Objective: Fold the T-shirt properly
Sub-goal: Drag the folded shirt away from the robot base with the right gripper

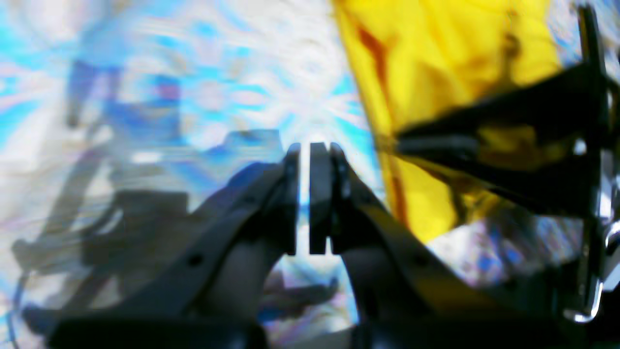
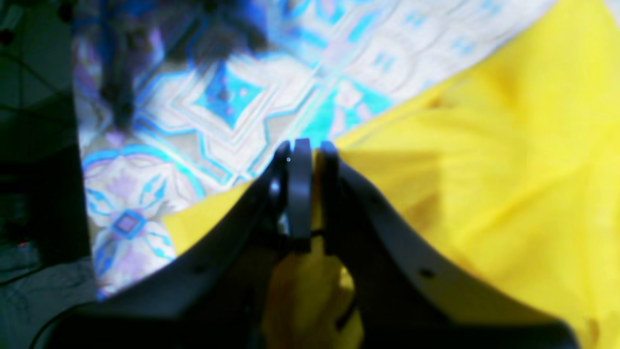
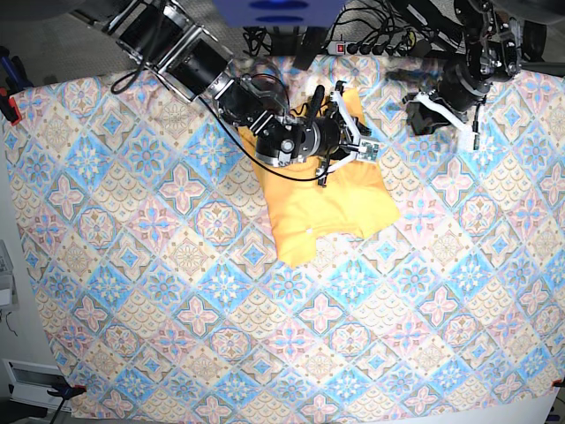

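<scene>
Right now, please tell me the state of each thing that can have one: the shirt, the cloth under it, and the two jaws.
T-shirt: partly folded into a compact shape, one edge lifted by the right arm.
Right gripper: jaws shut on the T-shirt, yellow fabric pinched between them.
Left gripper: jaws shut, empty, away from the T-shirt over the tablecloth.
Tablecloth: spread flat over the table.

blur: both wrist views soft, tablecloth [image 1: 203, 87] pattern smeared | hidden: right arm [image 3: 221, 79] covers the upper part of the T-shirt [image 3: 327, 208] in the base view; any print unseen | cut off: T-shirt runs past the right wrist view's right edge | too small: left claw [image 3: 422, 119] in the base view
</scene>
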